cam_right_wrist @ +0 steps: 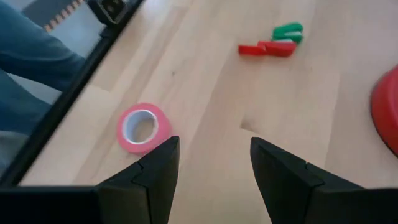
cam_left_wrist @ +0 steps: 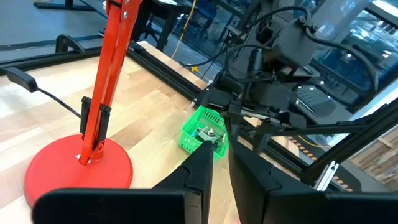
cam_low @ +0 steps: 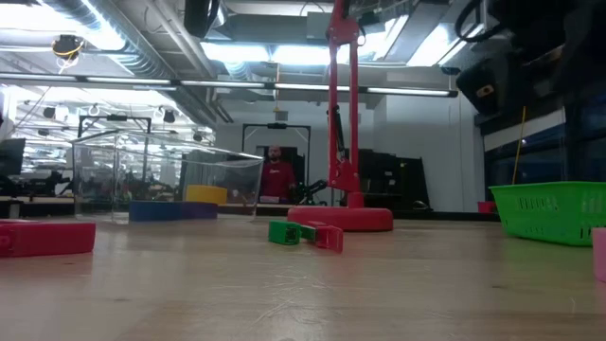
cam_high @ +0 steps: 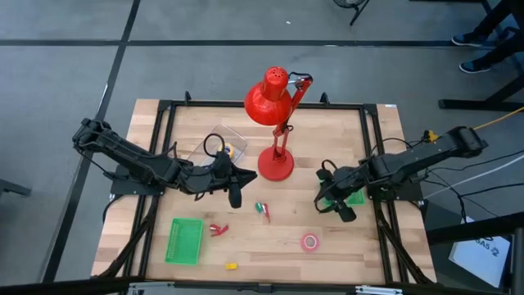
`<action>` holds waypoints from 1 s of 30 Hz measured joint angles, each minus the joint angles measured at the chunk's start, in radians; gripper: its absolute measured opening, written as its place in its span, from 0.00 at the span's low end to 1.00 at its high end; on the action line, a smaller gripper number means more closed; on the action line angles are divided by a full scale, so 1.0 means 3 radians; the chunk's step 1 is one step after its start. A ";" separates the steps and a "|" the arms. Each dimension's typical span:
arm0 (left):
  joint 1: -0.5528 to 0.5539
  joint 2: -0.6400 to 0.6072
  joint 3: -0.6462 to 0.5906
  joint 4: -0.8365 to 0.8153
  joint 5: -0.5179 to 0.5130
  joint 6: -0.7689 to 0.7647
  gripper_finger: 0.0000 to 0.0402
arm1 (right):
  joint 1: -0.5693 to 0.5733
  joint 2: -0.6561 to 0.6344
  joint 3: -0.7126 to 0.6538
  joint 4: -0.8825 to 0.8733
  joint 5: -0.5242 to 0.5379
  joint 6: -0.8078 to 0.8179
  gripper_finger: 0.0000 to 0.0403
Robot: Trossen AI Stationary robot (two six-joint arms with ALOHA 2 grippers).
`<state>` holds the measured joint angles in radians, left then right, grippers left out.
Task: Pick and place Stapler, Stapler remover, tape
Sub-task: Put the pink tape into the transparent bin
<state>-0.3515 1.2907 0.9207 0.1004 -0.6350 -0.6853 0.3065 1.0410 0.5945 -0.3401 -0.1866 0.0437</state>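
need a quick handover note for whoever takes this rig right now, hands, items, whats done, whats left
Left hand: empty, fingers nearly shut, hovering beside the red desk lamp's base.
Right hand: open, empty, at the table's right side near a small green basket.
Pink tape roll: on the wood ahead of the right hand.
Red-and-green small tool: table centre.
Clear plastic box: holds a yellow ring-shaped roll.
Left: the loose pieces on the table, none gripped.

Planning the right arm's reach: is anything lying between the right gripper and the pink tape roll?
No. In the right wrist view, only bare wood separates the open right gripper from the pink tape roll.
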 joint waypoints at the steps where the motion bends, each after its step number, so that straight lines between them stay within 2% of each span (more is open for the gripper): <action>1: 0.0000 0.0000 0.0001 -0.0001 0.0000 0.0000 0.12 | 0.0000 0.0023 -0.0001 0.0000 0.0040 0.0000 0.49; 9: 0.0000 0.0000 0.0000 -0.0029 0.0012 0.0000 0.12 | 0.0000 0.0221 -0.0002 -0.0019 0.0061 0.0001 0.49; 13: 0.0000 0.0000 0.0000 -0.0052 0.0071 0.0000 0.12 | 0.0013 0.0347 -0.0002 -0.0004 -0.0162 -0.0159 0.49; 17: 0.0000 0.0000 0.0000 -0.0085 0.0114 -0.0030 0.12 | 0.0199 0.0483 -0.0005 0.0181 -0.0332 -0.0478 0.49; 21: 0.0000 0.0000 0.0000 -0.0087 0.0116 -0.0036 0.12 | 0.0472 0.0610 -0.0005 0.0515 -0.0294 -0.0714 0.49; 30: 0.0000 0.0000 0.0000 -0.0166 0.0114 -0.0036 0.12 | 0.0880 0.1059 -0.0004 0.0753 -0.0019 -0.1265 0.49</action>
<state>-0.3515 1.2907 0.9208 0.0507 -0.6006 -0.6960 0.5704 1.3587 0.5933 -0.1141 -0.1922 -0.3358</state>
